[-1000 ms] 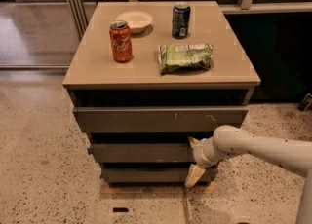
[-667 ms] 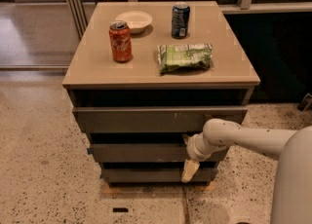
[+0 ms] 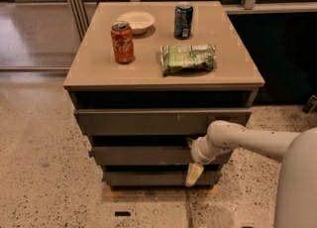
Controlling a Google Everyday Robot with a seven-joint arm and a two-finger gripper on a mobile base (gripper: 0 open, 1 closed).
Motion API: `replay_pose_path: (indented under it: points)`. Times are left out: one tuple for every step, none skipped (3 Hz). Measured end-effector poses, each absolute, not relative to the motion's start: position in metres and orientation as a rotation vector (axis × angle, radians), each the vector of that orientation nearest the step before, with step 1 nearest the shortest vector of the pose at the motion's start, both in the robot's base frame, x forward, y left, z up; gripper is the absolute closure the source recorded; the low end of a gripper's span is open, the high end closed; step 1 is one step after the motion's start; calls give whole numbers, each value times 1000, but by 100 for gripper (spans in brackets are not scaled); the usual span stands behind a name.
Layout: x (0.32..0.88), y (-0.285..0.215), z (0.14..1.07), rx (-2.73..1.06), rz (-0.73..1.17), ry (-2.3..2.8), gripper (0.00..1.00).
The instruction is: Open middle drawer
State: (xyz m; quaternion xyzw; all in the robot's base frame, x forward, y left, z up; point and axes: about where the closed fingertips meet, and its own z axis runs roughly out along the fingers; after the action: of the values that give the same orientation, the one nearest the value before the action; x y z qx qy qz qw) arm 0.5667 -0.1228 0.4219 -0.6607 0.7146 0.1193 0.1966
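There is only the camera view, and it looks down on a low cabinet from the front. On its worktop point(image 3: 99, 66) stand a red can point(image 3: 122, 42) at the left, a white bowl point(image 3: 136, 22) behind it, and a blue can point(image 3: 183, 21) further right. A green bag point(image 3: 188, 58) lies in front of the blue can.

Under the worktop I see three dark fronts, one above the other. The top drawer point(image 3: 148, 121) is the widest and has small pale marks. The middle drawer point(image 3: 138, 155) sits directly below it, with a small blue tab point(image 3: 91, 153) at its left end. The bottom drawer point(image 3: 143, 178) is the shortest. A dark gap shows above each front, and I cannot tell if the middle drawer is pulled out at all.

The white arm point(image 3: 257, 142) comes in from the right. The claw point(image 3: 194, 172) is at the right part of the middle drawer, and its pale tip hangs down over the bottom drawer. The claw is released, but I cannot tell whether it touches the front.

The floor point(image 3: 39, 172) is speckled stone.
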Motion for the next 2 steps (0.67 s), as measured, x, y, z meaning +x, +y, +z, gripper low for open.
replay_pose_path:
  points:
    - [560, -126, 418, -1853, 380, 2031, 0]
    - [547, -129, 419, -1863, 431, 2050, 0]
